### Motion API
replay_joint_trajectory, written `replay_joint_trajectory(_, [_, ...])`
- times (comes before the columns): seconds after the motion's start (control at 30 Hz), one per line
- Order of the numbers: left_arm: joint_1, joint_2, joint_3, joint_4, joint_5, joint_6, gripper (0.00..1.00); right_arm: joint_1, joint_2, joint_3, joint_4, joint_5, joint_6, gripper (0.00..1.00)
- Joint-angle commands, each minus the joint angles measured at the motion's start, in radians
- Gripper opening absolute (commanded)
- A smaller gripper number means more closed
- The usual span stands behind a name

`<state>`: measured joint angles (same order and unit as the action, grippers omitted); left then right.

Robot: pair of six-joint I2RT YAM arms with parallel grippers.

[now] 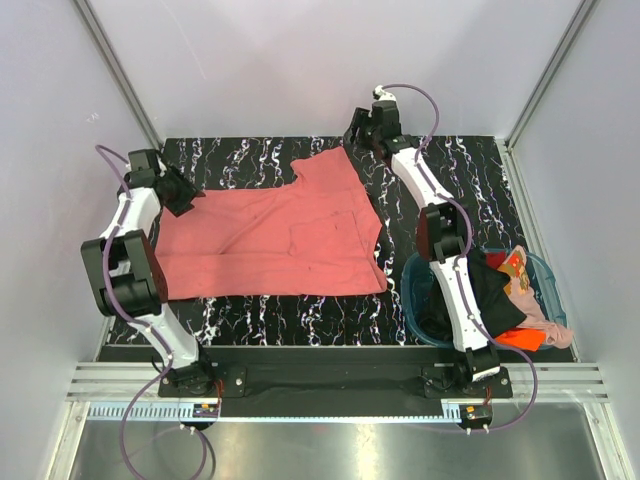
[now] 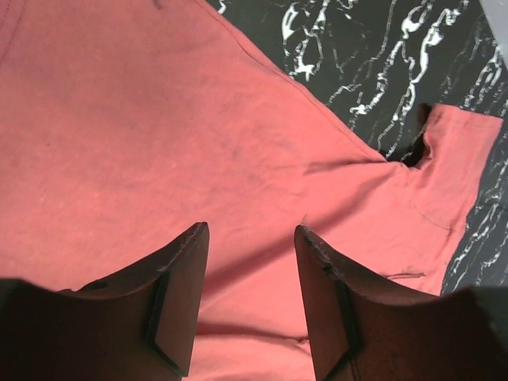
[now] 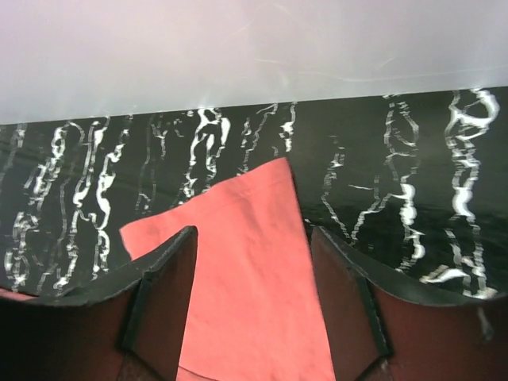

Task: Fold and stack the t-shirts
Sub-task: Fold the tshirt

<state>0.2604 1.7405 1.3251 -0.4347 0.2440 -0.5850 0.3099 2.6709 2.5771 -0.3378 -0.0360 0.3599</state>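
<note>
A large plain salmon-red t-shirt (image 1: 280, 235) lies spread flat on the black marbled table (image 1: 470, 190). My left gripper (image 1: 188, 197) is open and empty, just above the shirt's left edge; in the left wrist view the shirt (image 2: 119, 119) fills the frame under the open left gripper (image 2: 250, 232). My right gripper (image 1: 360, 137) is open and empty over the shirt's far sleeve corner; in the right wrist view that sleeve (image 3: 238, 202) lies between the spread fingers of the right gripper (image 3: 252, 234). A black t-shirt (image 1: 495, 290), an orange one (image 1: 520, 338) and a pale pink one (image 1: 540, 315) lie heaped in the basket.
A round teal plastic basket (image 1: 410, 300) stands at the table's near right, partly behind my right arm. Pale walls with metal frame posts close in the table at the back and both sides. A black rail runs along the near edge.
</note>
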Motion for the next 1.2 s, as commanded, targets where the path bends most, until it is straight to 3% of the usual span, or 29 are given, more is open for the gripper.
replay_joint_trajectory(0.0, [0.026,0.060,0.064,0.039,0.005,-0.022,0.51,0.003,0.003,0.037,0.115,-0.088,0.089,0.66])
replay_joint_trajectory(0.2, [0.046,0.229,0.227,-0.093,-0.022,-0.044,0.52,0.006,0.001,-0.012,0.060,-0.182,0.191,0.65])
replay_joint_trajectory(0.3, [0.046,0.266,0.263,-0.139,-0.009,-0.046,0.52,0.009,-0.014,-0.008,-0.068,-0.165,0.177,0.67])
replay_joint_trajectory(0.53, [-0.016,0.102,0.211,-0.211,-0.240,0.086,0.64,0.038,-0.121,-0.066,-0.288,-0.108,0.012,0.77])
replay_joint_trajectory(0.67, [-0.047,0.002,0.156,-0.363,-0.376,0.088,0.72,0.083,-0.236,-0.168,-0.382,-0.068,-0.041,0.82])
replay_joint_trajectory(0.83, [-0.049,-0.149,-0.025,-0.489,-0.358,-0.022,0.74,0.185,-0.345,-0.270,-0.535,-0.039,-0.078,0.86])
replay_joint_trajectory(0.97, [-0.047,-0.242,-0.177,-0.487,-0.348,-0.070,0.74,0.294,-0.433,-0.417,-0.579,-0.054,-0.099,0.94])
replay_joint_trajectory(1.17, [-0.017,-0.199,-0.190,-0.481,-0.310,-0.113,0.74,0.397,-0.459,-0.558,-0.633,-0.025,-0.144,0.97])
